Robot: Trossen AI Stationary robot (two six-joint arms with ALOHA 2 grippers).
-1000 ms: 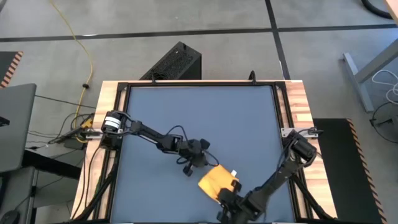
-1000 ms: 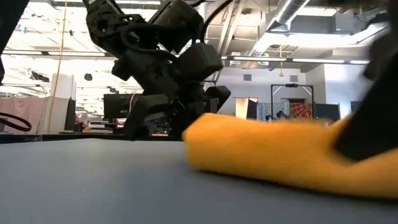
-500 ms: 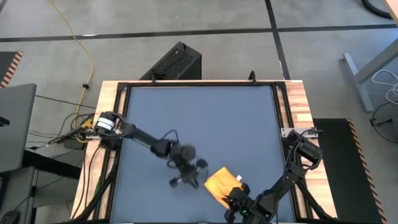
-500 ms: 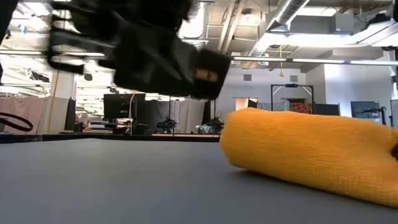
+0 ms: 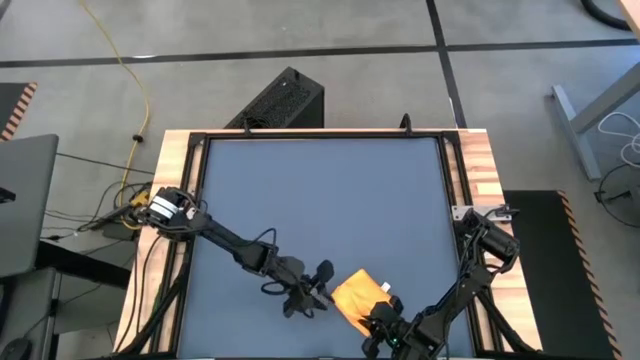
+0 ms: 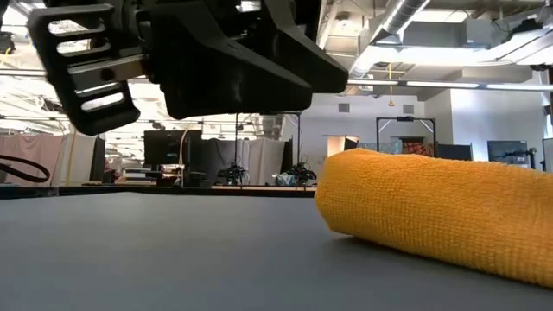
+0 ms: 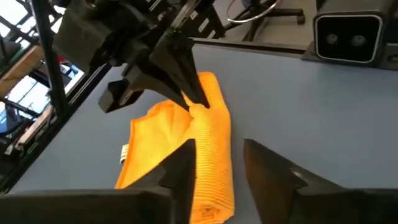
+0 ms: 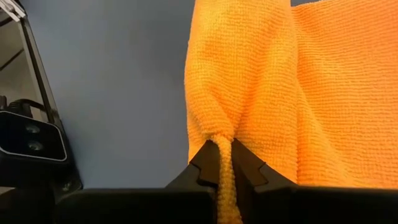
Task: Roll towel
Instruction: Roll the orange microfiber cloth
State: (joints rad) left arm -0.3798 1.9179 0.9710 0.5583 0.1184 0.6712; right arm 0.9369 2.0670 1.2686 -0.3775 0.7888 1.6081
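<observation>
The yellow-orange towel lies near the table's near edge. It is partly rolled: a thick roll with a flat part beside it that carries the white tag. It also shows in the low view. My right gripper is shut on the towel. My left gripper is open. It hovers just left of the roll, and its fingers stand at the roll's end; I cannot tell whether they touch it. My right gripper pinches a bunched-up fold of the towel between its two fingers, on the roll's upper side. The fingers slant down onto it from above. The roll and the flat part rest on the table, and the pinched cloth is drawn up into a small peak.
The dark blue tabletop stretches far and left of the towel. A black frame and wooden edges border it. The near edge lies close behind the right gripper. The low-view camera housing stands at the table's edge.
My left gripper has gone toward the near edge and up toward the towel's left end, opening from shut. My right gripper has drawn the towel a little toward the table's right, and the cloth has rolled over into a thicker roll; for the last half second it has kept still.
</observation>
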